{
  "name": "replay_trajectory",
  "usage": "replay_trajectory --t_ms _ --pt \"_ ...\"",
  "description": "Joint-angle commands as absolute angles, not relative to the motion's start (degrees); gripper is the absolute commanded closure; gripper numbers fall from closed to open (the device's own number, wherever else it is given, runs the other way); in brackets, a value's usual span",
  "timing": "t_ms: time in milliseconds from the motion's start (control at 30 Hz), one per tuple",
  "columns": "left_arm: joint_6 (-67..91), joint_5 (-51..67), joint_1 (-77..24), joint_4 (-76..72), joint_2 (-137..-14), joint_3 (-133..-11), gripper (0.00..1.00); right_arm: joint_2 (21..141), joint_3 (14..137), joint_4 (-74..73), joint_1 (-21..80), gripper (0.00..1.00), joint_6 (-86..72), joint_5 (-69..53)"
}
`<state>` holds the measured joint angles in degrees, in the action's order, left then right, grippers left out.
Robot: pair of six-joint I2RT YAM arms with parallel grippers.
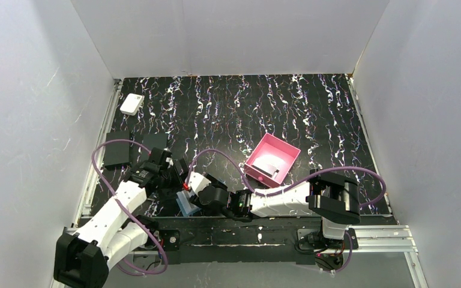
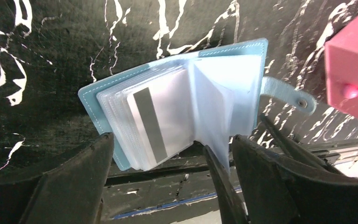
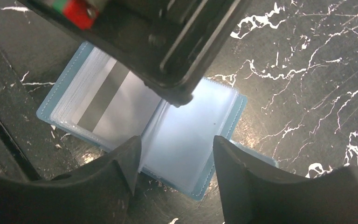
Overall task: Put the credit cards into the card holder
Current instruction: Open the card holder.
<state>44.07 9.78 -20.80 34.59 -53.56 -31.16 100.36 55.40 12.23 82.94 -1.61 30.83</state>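
The teal-blue card holder (image 1: 186, 206) lies open near the table's front edge. It also shows in the left wrist view (image 2: 233, 51) and the right wrist view (image 3: 240, 106). A grey-white credit card with a grey stripe (image 2: 163, 123) sits in its left stack of clear pockets (image 3: 107, 100). My left gripper (image 2: 171, 137) is open and empty over the holder's near edge (image 1: 177, 178). My right gripper (image 3: 176, 137) is open and straddles the holder's right half, its left finger against a raised page at the spine. One of its fingers (image 2: 219, 177) shows edge-on in the left wrist view.
A pink square tray (image 1: 288, 157) stands right of the holder, with something pale inside that I cannot make out; it shows in the left wrist view (image 2: 349, 70). Two matte black slabs (image 1: 117, 153) lie at the left. A small white box (image 1: 132, 104) sits at the far left.
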Motion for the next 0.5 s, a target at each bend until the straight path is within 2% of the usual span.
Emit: replay_trajectory --t_ms 0,167,267,467 --pt "42.9 6.1 -21.0 40.6 -51.0 -36.8 0.02 100.3 54.9 13.7 82.8 0.35 -6.7 35.7" --pt "43.7 2.9 -21.0 44.3 -47.5 -38.7 0.02 99.5 53.6 12.7 82.8 0.36 -10.7 38.1" --pt "44.6 1.9 -21.0 44.5 -45.7 -38.0 0.06 99.4 53.0 11.3 82.8 0.35 -13.1 39.1" --pt "45.7 9.7 -20.9 37.2 -48.7 -33.7 0.4 98.5 52.1 9.7 82.1 0.31 -17.5 38.0"
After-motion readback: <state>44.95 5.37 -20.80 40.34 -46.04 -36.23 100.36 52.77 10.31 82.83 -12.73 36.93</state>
